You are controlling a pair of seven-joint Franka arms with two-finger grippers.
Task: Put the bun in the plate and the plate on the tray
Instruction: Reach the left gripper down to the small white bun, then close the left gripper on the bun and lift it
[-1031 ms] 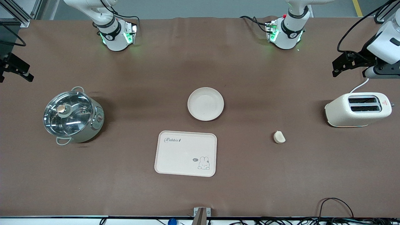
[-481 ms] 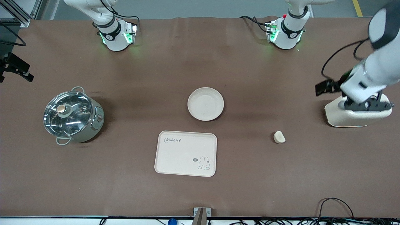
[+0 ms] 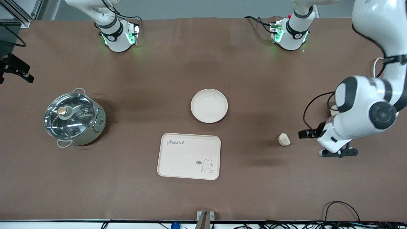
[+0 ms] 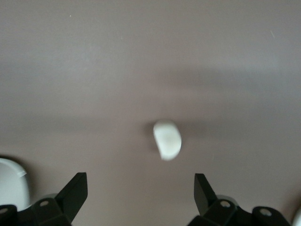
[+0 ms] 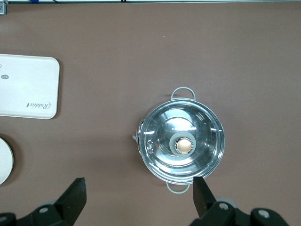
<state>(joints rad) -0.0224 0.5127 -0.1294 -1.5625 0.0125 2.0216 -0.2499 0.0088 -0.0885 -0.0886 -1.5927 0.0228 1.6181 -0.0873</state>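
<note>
The bun [image 3: 284, 139] lies on the brown table toward the left arm's end, and shows in the left wrist view [image 4: 167, 139]. The round plate [image 3: 209, 105] sits mid-table, empty. The Rabbit tray [image 3: 189, 156] lies nearer to the front camera than the plate, also empty. My left gripper [image 3: 338, 152] hangs beside the bun, toward the left arm's end of the table; its fingers are wide open and empty [image 4: 141, 183]. My right gripper [image 5: 139, 186] is open and empty, high over the table near the pot; its fingers show at the left edge of the front view.
A steel pot with a glass lid [image 3: 73, 118] stands toward the right arm's end and shows in the right wrist view [image 5: 182, 141]. The left arm hides most of a white toaster [image 3: 333, 112]. The tray's corner [image 5: 28, 87] and the plate's edge [image 5: 3, 160] show in the right wrist view.
The left arm has swung from the table's edge past the toaster and down beside the bun. Bun, plate, tray and pot have not moved.
</note>
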